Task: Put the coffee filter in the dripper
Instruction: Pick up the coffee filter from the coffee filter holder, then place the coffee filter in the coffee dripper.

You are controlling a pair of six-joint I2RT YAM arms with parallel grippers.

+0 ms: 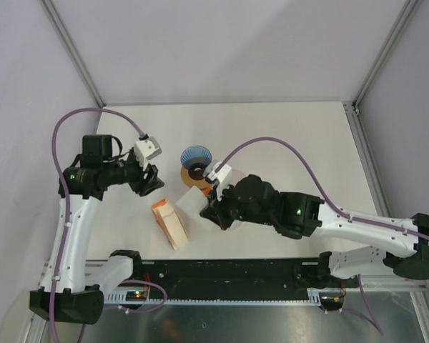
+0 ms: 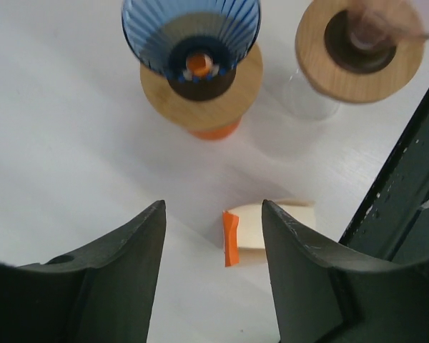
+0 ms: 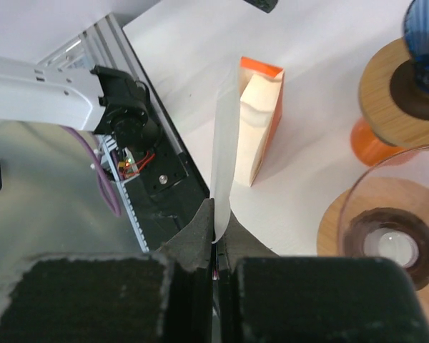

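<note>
Fingers of your left gripper (image 2: pixel 213 207) stand apart, holding nothing. Next, the coffee filter (image 3: pixel 223 143) is just beside the blue dripper (image 1: pixel 196 156), pinched at one edge by your right gripper (image 3: pixel 220 236). It should handle as light, floppy paper: hold its rim gently.

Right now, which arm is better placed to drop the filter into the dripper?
Right. The right gripper is shut on the coffee filter and sits close beside the blue dripper. The left gripper is open and holds nothing, facing the filter box.
</note>
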